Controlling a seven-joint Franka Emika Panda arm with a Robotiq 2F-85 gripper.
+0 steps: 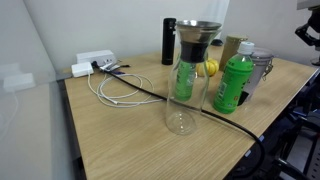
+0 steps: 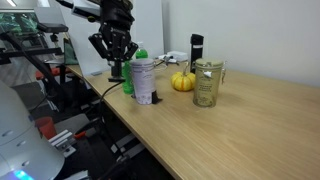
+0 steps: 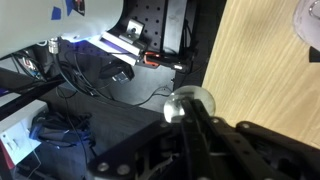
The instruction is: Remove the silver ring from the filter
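Silver ring (image 1: pixel 197 27) sits at the very top of the stack, collared round the mouth of the filter (image 1: pixel 196 42). The filter rests in the neck of the glass carafe (image 1: pixel 183 95), which stands on the desk (image 1: pixel 120 130). My hand (image 2: pixel 115 62) is most likely closed on something small and hangs by the desk's end. The ring is therefore well away from it, out past the green bottle (image 2: pixel 127 72) and the metal cup (image 2: pixel 144 82), which stand between hand and carafe. I judge the ring to be light, stiff and thin-walled, polished enough to slip between smooth pads, though its flare gives an edge to pinch. I would open the hand and come down from above. I would take one side of the rim with one finger inside the flare and one outside, then lift straight up. From these views I cannot tell whether it lies loose or is wedged onto the cone. If it is wedged, the filter may rise with it. The tall carafe underneath looks top-heavy and breakable, so a sideways tug is the thing to avoid.
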